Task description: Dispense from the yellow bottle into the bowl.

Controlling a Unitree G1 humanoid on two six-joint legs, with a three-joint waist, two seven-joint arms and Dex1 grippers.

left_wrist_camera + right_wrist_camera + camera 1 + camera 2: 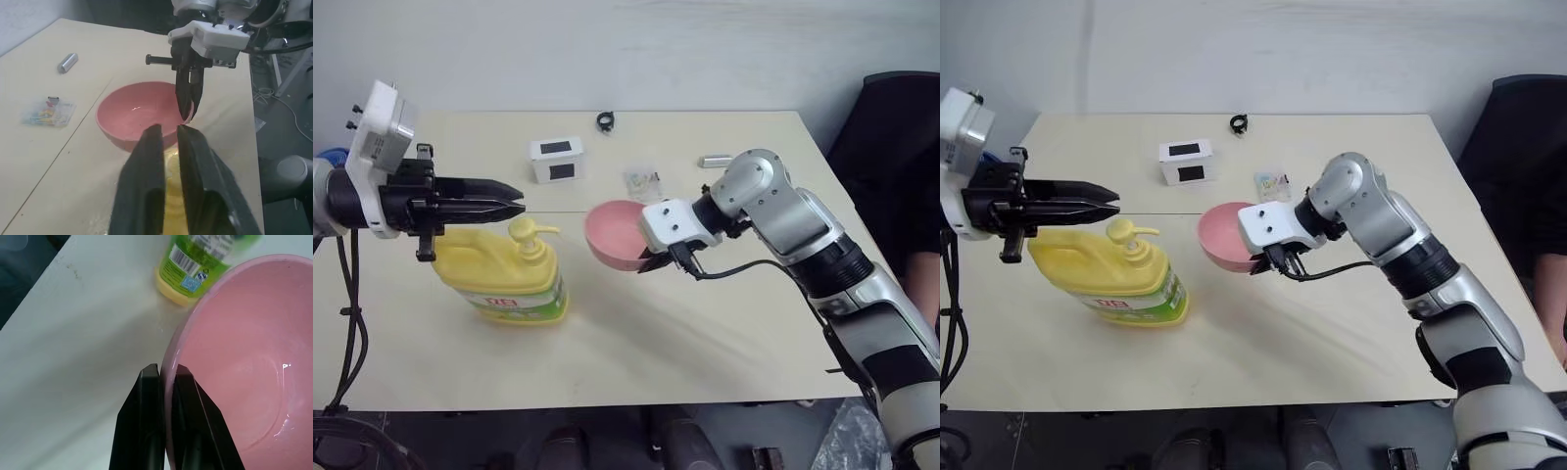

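Right wrist view: right gripper [167,372] pinches bowl [244,357] rim.

The yellow bottle [504,279] is showing a bright yellow body and pump, with a green-and-white label carrying red text. The bowl [619,233] is looking plain pink inside and out. The table [705,323] is showing a pale cream top. At the far side, a small box [556,159] is appearing white with two black panels, and a ring [605,121] is looking black. A clear packet [643,181] is holding multicoloured bits, and a small cylinder [715,160] is gleaming silver. The left gripper [514,203] and right gripper [165,377] are both showing black fingers.
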